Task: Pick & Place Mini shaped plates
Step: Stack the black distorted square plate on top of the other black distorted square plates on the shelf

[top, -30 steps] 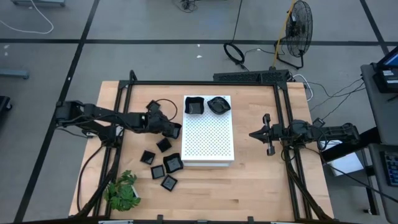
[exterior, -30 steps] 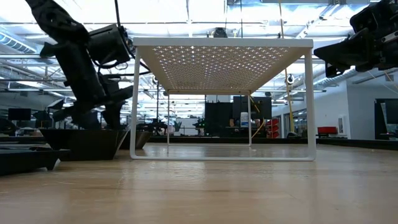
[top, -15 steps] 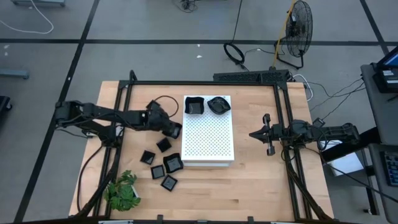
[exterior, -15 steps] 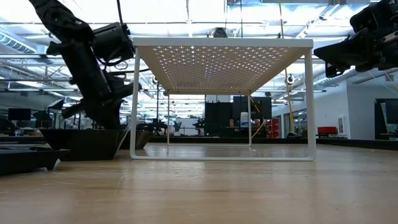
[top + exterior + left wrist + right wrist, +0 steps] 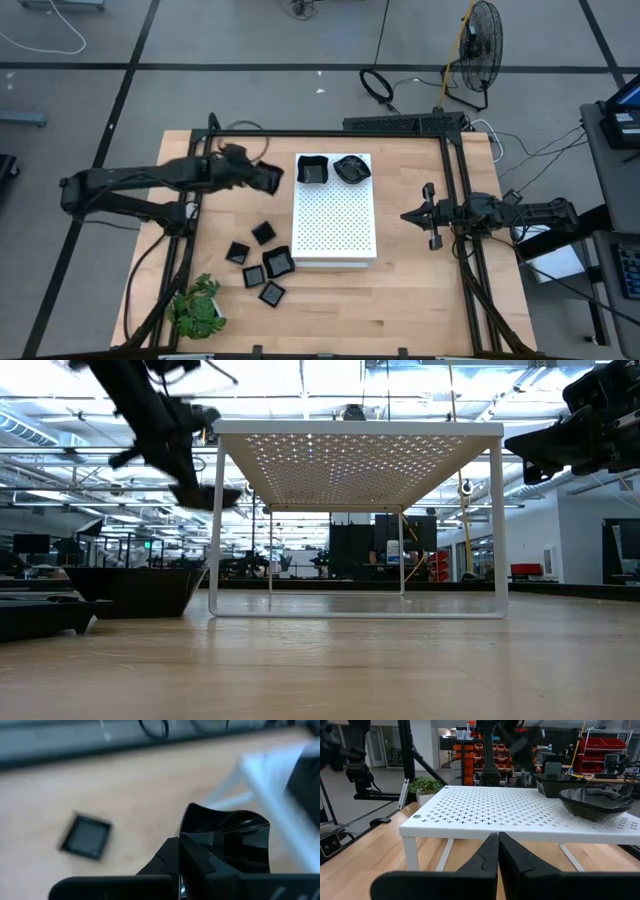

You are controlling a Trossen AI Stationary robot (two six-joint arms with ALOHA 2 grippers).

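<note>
My left gripper [image 5: 268,178] hangs above the table just left of the white perforated board [image 5: 335,225], shut on one black mini plate [image 5: 230,840]. This plate also shows in the low view [image 5: 222,496]. Two more plates rest on the board's far end, one square [image 5: 312,170] and one rounded [image 5: 350,168]. Several others lie flat on the wood near the board's left side [image 5: 263,233] [image 5: 278,262]. My right gripper [image 5: 431,215] waits shut to the right of the board, pointing level at it [image 5: 498,847]. My left gripper pinches the plate by its rim [image 5: 188,831] at one side, between the two shut fingers. The fingers slant downward from the table's left side. The plate sticks out past the fingertips, tilted and lifted clear of the table.
A small green plant [image 5: 197,305] stands at the near left corner. A black frame [image 5: 330,133] runs along the table's far edge and down both sides. One loose plate [image 5: 86,837] lies on the wood below my left gripper. Bare wood lies in front of the board.
My left gripper has risen from the table beside the board's left edge and gone toward the far edge. It carries one plate up with it, now clear of the wood. The other plates have stayed where they were.
</note>
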